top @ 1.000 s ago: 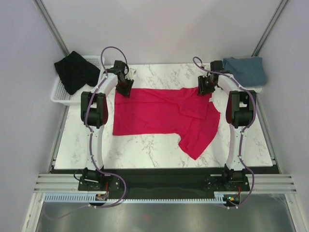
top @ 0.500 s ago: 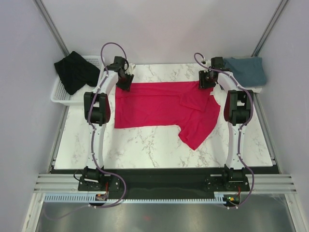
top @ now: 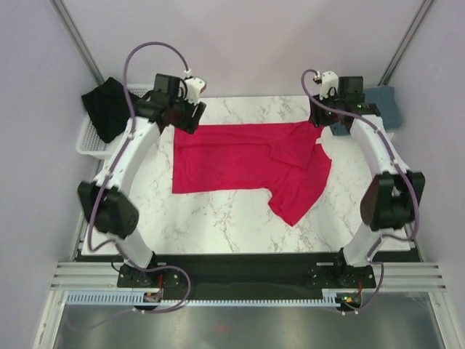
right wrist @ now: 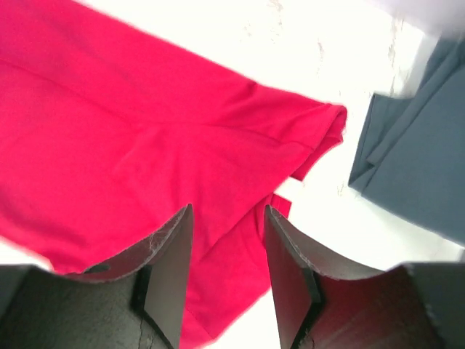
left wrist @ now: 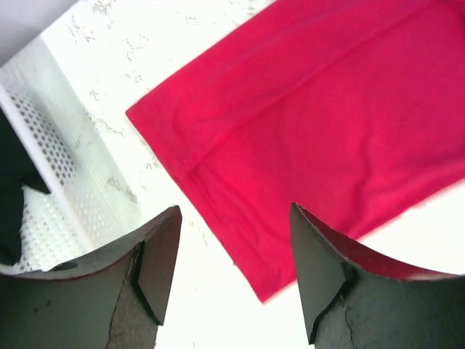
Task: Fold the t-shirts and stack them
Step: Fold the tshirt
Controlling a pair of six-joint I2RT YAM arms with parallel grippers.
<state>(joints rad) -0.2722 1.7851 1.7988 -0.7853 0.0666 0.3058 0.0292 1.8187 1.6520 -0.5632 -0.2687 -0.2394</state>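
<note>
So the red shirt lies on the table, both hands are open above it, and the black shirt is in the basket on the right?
Wrong side: the top view shows the black shirt in the white basket on the left. The red shirt, table, left hand and right hand are as you say.

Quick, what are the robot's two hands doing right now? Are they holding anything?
Left gripper: open, holding nothing, above the red t-shirt.
Right gripper: open, holding nothing, above the same shirt.

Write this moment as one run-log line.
red t-shirt: spread on table | left gripper: open, empty | right gripper: open, empty
</note>
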